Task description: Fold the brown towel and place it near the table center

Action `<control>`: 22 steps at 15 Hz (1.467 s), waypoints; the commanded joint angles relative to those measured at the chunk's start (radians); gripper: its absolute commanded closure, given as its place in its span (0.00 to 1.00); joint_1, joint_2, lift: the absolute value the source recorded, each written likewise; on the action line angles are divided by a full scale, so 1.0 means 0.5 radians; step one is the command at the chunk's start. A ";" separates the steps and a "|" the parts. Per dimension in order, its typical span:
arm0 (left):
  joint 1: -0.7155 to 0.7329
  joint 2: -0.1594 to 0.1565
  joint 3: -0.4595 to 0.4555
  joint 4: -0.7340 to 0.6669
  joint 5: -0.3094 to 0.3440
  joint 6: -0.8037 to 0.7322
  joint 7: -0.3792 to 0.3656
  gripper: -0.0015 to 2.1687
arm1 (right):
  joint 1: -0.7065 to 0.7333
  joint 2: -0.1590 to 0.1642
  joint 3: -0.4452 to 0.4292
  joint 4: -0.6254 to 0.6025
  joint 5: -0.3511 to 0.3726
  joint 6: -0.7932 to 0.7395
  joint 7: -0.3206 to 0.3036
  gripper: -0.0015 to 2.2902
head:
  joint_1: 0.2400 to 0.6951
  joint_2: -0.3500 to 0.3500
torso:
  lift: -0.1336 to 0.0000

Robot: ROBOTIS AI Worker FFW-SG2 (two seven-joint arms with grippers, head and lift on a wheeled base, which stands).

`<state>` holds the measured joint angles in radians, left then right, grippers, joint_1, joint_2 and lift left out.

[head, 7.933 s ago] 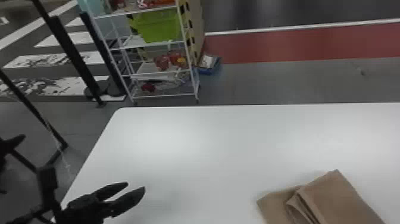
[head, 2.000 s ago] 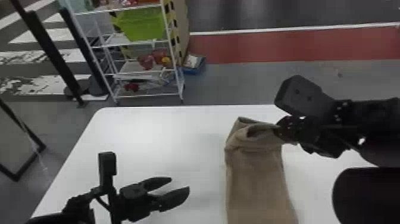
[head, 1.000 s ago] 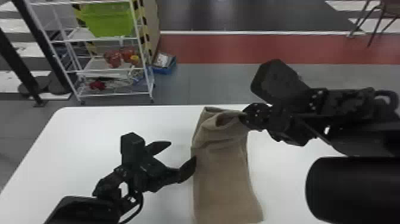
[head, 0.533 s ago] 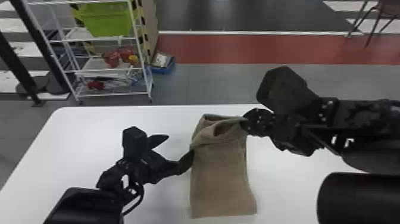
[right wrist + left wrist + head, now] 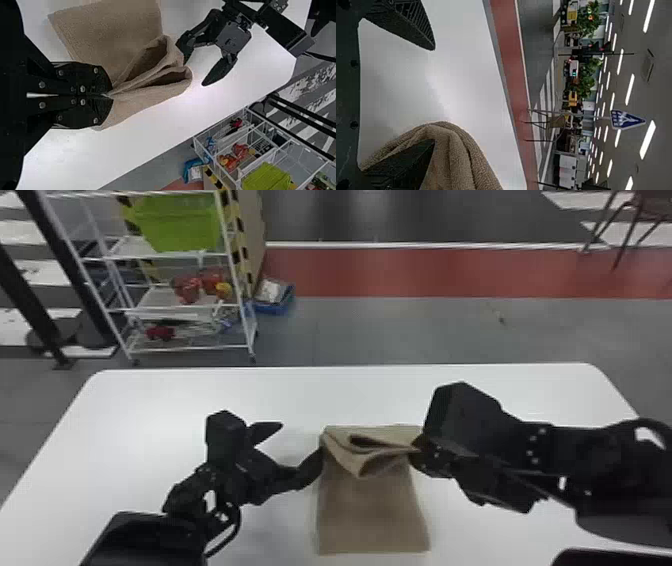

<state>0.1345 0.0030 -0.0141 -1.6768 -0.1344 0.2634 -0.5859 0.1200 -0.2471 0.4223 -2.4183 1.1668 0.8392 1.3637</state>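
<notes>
With the brown towel (image 5: 372, 520) pinched in its fingers, the right gripper (image 5: 417, 447) now sits lower in the head view, so a fold seems to be forming near mid-worktop (image 5: 175, 400), while the left gripper (image 5: 301, 440), fingers wide, touches the towel's left edge.

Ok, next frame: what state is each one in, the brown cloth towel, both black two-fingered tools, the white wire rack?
Brown cloth towel: partly folded, far end in loose, open folds, near part smooth.
Left black tool: open, one finger at the towel's left edge.
Right black tool: shut on the towel.
White wire rack: upright, loaded.
</notes>
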 commanded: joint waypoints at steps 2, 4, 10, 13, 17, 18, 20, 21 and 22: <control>0.022 -0.011 0.010 0.003 -0.001 -0.056 -0.013 0.02 | 0.073 -0.043 0.030 -0.002 0.023 -0.035 0.007 0.87 | 1.00 0.52 | 0.09; 0.053 -0.011 0.016 0.000 0.008 -0.111 -0.025 0.02 | 0.098 -0.052 0.051 -0.005 0.032 -0.109 0.007 0.87 | 1.00 0.52 | 0.09; 0.170 -0.011 0.047 -0.076 0.011 -0.246 -0.031 0.02 | 0.165 -0.104 0.131 -0.002 0.130 -0.213 0.007 0.87 | 1.00 0.55 | 0.09; 0.194 -0.011 0.044 -0.073 0.005 -0.295 -0.028 0.02 | 0.202 -0.122 0.183 0.011 0.182 -0.238 0.007 0.87 | 1.00 0.55 | 0.09; 0.213 -0.011 0.028 -0.073 0.002 -0.307 -0.025 0.02 | 0.220 -0.129 0.205 0.063 0.256 -0.281 0.007 0.88 | 1.00 0.56 | 0.09; 0.213 -0.011 0.025 -0.073 0.002 -0.307 -0.025 0.02 | 0.220 -0.125 0.205 0.087 0.274 -0.293 0.007 0.87 | 1.00 0.55 | 0.09; 0.219 -0.011 0.022 -0.073 -0.001 -0.307 -0.025 0.02 | 0.211 -0.122 0.202 0.094 0.280 -0.305 0.007 0.87 | 1.00 0.55 | 0.09; 0.219 -0.011 0.022 -0.076 -0.001 -0.307 -0.028 0.02 | 0.202 -0.122 0.202 0.094 0.286 -0.305 0.007 0.87 | 1.00 0.54 | 0.09; 0.222 -0.011 0.022 -0.076 -0.001 -0.307 -0.028 0.02 | 0.202 -0.119 0.202 0.094 0.299 -0.305 0.007 0.87 | 1.00 0.54 | 0.09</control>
<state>0.2443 0.0030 -0.0030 -1.7139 -0.1349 0.1098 -0.5995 0.2232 -0.3082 0.5234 -2.3718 1.3100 0.6866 1.3637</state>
